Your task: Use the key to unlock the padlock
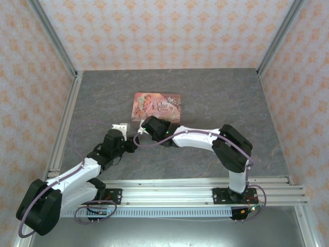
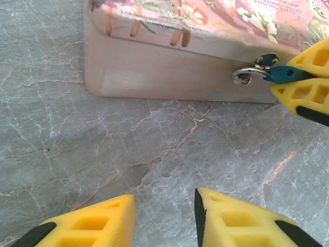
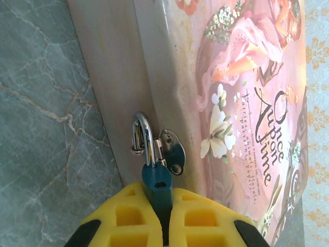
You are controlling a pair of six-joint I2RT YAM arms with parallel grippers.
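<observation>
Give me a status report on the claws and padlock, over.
Right claw shut on padlock. Left claw open, empty, facing pink tin. Shackle threaded through tin's hasp.

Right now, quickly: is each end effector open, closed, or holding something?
Left end effector: open, nothing between its fingers.
Right end effector: closed on the padlock.

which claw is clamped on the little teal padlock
The right claw: it pinches the teal padlock hanging on the pink tin. The left claw stands open, holding nothing.
</observation>
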